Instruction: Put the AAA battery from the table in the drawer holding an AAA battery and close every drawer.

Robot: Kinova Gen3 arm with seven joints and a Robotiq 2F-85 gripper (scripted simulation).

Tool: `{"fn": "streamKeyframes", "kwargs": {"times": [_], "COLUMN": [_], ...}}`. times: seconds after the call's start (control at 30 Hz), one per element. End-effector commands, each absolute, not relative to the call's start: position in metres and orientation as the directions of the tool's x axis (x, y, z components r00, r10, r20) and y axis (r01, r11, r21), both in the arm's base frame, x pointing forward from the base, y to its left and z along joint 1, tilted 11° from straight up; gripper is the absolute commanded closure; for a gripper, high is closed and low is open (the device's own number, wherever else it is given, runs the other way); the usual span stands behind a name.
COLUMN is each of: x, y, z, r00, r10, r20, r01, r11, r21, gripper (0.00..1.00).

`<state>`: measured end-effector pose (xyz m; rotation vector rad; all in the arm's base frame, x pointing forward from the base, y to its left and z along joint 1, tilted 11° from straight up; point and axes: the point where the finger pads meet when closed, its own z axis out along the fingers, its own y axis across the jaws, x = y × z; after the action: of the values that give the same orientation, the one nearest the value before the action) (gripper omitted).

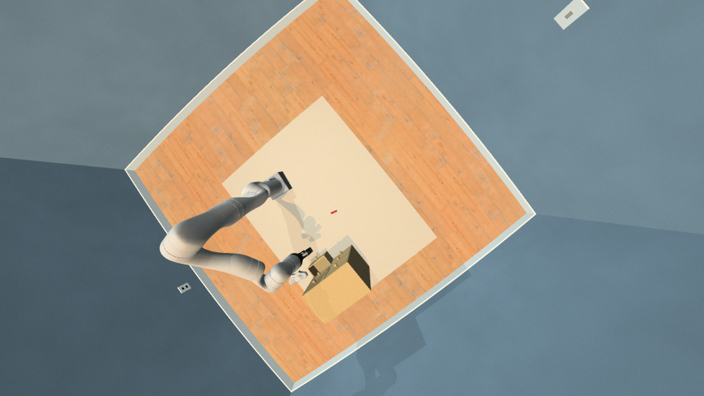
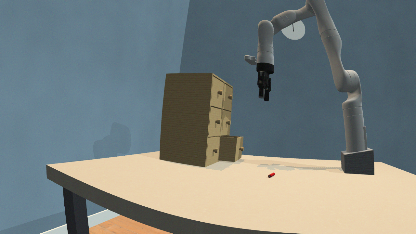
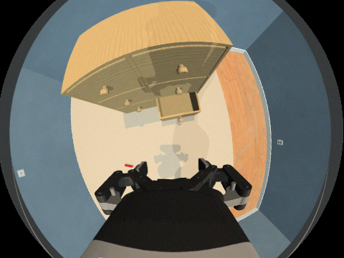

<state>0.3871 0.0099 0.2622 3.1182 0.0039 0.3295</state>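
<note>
The chest (image 1: 339,290) (image 2: 186,119) (image 3: 150,29) stands upright on the table, with two columns of three drawers. The bottom drawer (image 1: 319,264) (image 2: 228,148) (image 3: 177,104) of the column on the right in the wrist view is pulled out. The part of its inside that shows holds nothing; its rear is hidden. The other drawers look pushed in. The red AAA battery (image 1: 333,212) (image 2: 271,175) (image 3: 128,165) lies on its side on the table, away from the chest. My gripper (image 1: 309,251) (image 2: 264,99) (image 3: 173,165) is open and empty, pointing down, high above the table in front of the chest.
The table top (image 1: 354,167) (image 2: 180,186) (image 3: 97,125) bears the arm's base (image 1: 282,182) (image 2: 357,162). Knobs stick out of the drawer fronts, among them the open drawer's knob (image 2: 241,148) (image 3: 180,120). The chest's left side in the exterior camera faces the table's far left part.
</note>
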Motion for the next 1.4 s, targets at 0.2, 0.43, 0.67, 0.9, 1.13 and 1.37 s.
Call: {"fn": "streamKeyframes", "kwargs": {"times": [0.2, 0.43, 0.67, 0.9, 1.13, 1.37], "x": [0.399, 0.407, 0.418, 0.426, 0.438, 0.446], "y": [0.014, 0.015, 0.016, 0.017, 0.018, 0.019], "z": [0.256, 0.251, 0.243, 0.238, 0.23, 0.224], "r00": [0.974, 0.967, 0.953, 0.938, 0.909, 0.884], "r10": [-0.061, -0.122, -0.202, -0.262, -0.348, -0.408], "r20": [0.218, 0.222, 0.226, 0.228, 0.23, 0.23], "r01": [-0.06, -0.12, -0.198, -0.257, -0.341, -0.399], "r11": [-0.998, -0.992, -0.979, -0.965, -0.937, -0.913], "r21": [-0.011, -0.023, -0.039, -0.052, -0.07, -0.083], "gripper": [0.0, 0.0, 0.0, 0.0, 0.0, 0.0]}}
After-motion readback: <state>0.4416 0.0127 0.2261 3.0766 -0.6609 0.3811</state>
